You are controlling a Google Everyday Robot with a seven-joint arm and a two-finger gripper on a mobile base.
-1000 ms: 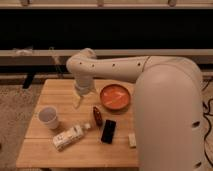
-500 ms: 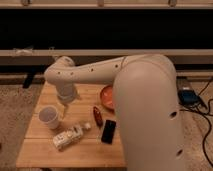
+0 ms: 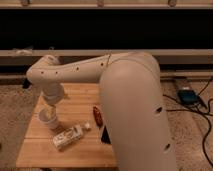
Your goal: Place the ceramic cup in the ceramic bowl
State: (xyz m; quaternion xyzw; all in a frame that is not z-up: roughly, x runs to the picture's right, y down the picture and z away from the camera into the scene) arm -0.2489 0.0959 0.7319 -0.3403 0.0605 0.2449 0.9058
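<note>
Cup (image 3: 49,120), white and tapered, is being overhung at its rim by the gripper (image 3: 49,107); grip cannot be told.

Ceramic bowl out of sight behind the arm (image 3: 131,105), pincer (image 3: 50,108) indistinct just above the ceramic cup (image 3: 49,120)

Wooden table (image 3: 34,150), white bottle (image 3: 67,137) lying on it, reddish object (image 3: 98,116), dark flat item (image 3: 105,136)
</note>
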